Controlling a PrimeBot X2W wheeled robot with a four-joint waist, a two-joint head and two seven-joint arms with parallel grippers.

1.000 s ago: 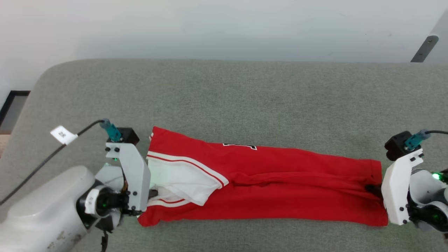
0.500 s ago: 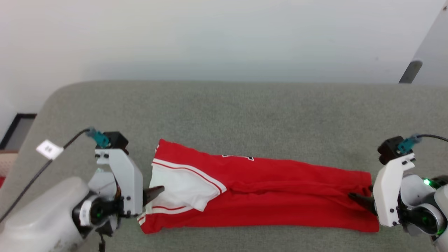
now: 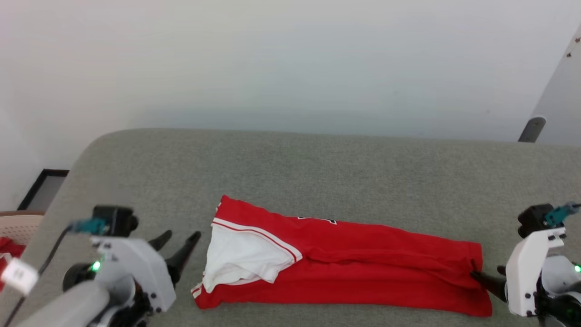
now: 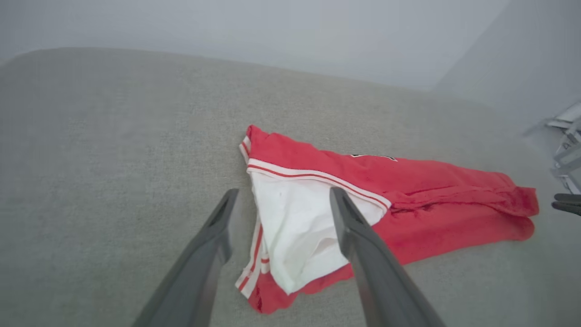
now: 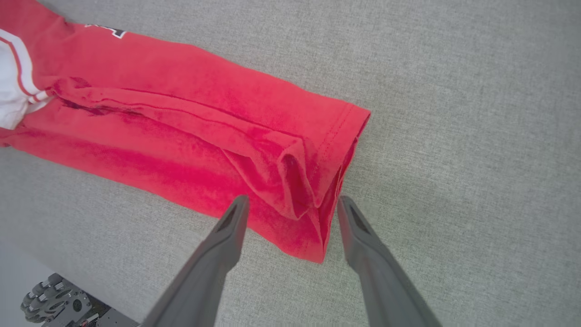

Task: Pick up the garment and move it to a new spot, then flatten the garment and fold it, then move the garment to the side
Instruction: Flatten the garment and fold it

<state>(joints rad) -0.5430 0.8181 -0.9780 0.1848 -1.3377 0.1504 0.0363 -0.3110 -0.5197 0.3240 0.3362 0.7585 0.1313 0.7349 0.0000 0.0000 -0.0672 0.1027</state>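
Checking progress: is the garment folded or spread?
Folded: the garment lies as a long narrow band, its layers stacked lengthwise.

The head camera looks forward and down at the garment [image 3: 363,268] from above its near edge, taking in its whole length. The left wrist camera sits low beside the white-sleeved end, facing along it; the right wrist camera hangs close above the hem end (both share the red middle).

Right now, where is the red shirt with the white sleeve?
In the head view, the red jersey shirt with a white sleeve lies low on the grey fabric surface, between the left claw and the right claw.
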